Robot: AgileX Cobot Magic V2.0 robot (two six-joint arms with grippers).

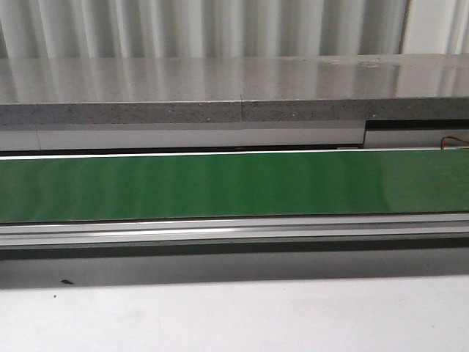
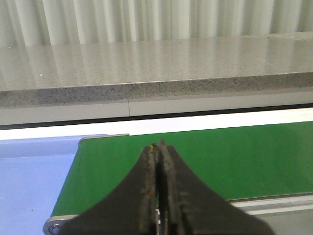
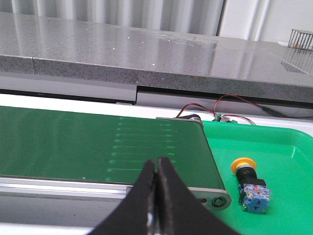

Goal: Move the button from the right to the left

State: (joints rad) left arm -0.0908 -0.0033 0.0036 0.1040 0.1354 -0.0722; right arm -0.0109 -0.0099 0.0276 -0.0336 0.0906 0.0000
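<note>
The button (image 3: 248,184) lies on its side in a green tray (image 3: 288,152), yellow cap toward the back, blue-and-clear block in front of it; it shows only in the right wrist view. My right gripper (image 3: 157,161) is shut and empty, over the near edge of the green conveyor belt (image 3: 98,142), apart from the button. My left gripper (image 2: 158,146) is shut and empty above the belt's other end (image 2: 195,156). Neither gripper nor the button shows in the front view, which shows only the belt (image 1: 234,183).
A grey stone ledge (image 1: 220,88) runs behind the belt. A blue tray (image 2: 29,181) lies beside the belt's left end. Red and black wires (image 3: 215,105) sit behind the green tray. A metal rail (image 1: 234,231) borders the belt's near side.
</note>
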